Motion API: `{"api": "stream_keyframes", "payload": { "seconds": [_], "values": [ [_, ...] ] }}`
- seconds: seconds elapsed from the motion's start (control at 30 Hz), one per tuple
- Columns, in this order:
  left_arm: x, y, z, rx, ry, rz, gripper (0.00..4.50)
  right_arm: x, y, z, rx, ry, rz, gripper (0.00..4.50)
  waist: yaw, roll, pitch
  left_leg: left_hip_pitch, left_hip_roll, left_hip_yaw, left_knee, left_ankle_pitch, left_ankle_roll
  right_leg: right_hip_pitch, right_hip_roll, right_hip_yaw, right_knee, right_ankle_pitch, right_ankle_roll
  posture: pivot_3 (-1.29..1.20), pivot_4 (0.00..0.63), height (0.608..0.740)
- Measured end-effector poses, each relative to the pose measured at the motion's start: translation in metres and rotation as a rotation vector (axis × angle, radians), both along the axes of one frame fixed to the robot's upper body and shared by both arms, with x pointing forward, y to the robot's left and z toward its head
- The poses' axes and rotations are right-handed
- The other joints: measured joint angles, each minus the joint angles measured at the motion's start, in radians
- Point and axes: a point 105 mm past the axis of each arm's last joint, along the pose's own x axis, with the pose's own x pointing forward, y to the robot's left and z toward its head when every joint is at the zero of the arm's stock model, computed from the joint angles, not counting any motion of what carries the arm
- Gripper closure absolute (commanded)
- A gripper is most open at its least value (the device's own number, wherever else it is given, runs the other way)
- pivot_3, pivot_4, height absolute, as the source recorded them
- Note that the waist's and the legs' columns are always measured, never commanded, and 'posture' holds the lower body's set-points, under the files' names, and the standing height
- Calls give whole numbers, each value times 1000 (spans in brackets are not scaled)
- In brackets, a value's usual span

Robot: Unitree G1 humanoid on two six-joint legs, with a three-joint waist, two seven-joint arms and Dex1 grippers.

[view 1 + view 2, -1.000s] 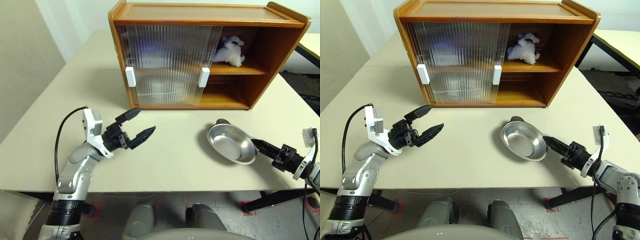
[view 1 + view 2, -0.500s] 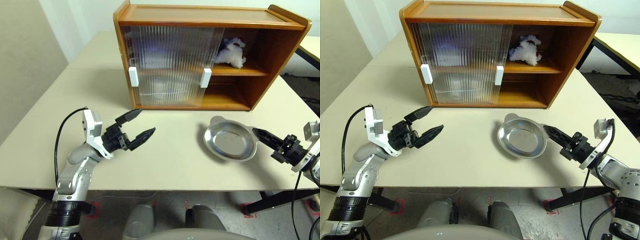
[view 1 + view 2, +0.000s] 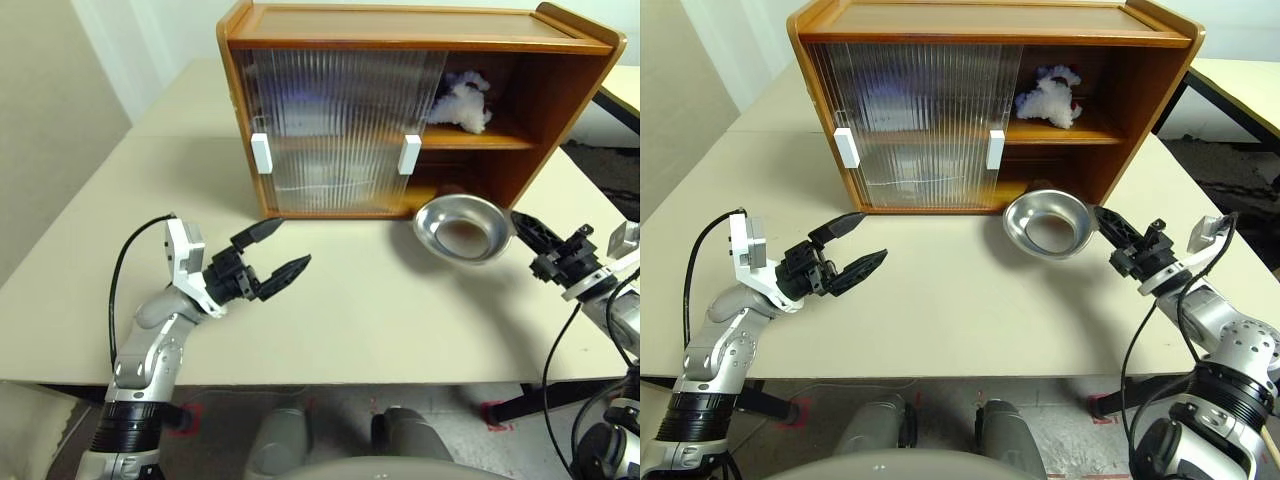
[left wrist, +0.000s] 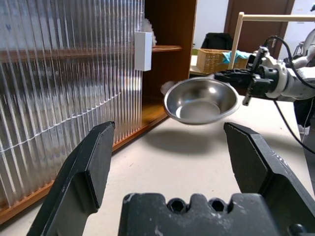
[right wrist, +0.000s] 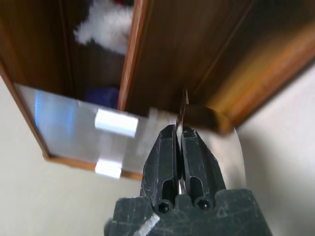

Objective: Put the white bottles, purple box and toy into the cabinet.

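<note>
Head view: your right gripper is pinched on the dish rim, just before the cabinet's open lower bay. Toy sits on the shelf above. Left gripper hangs wide, empty, farther off.

Both arms are silver-grey with black cables. Each gripper has 2 tapered black fingers; white brackets sit behind the jaws.
</note>
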Motion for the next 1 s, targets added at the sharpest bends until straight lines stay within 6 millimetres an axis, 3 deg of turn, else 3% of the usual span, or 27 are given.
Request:
{"api": "stream_keyframes", "payload": {
  "seconds": [0.33, 1.0],
  "values": [
    [-2, 0, -3, 1, 10, 3, 0, 28, -6, -4, 76, -1, -145, 4496, -6, 2, 1, 0, 0, 0, -1, 0, 0, 0, 0, 0, 0, 0, -1, 191, 0, 740],
    [-4, 2, -7, 5, 20, 9, 0, 91, 21, -12, 83, 86, -346, 4496, -26, 4, 2, 0, 0, 0, -5, 0, 0, -2, -1, 0, 1, 2, -4, 196, 0, 740]
  ]
}}
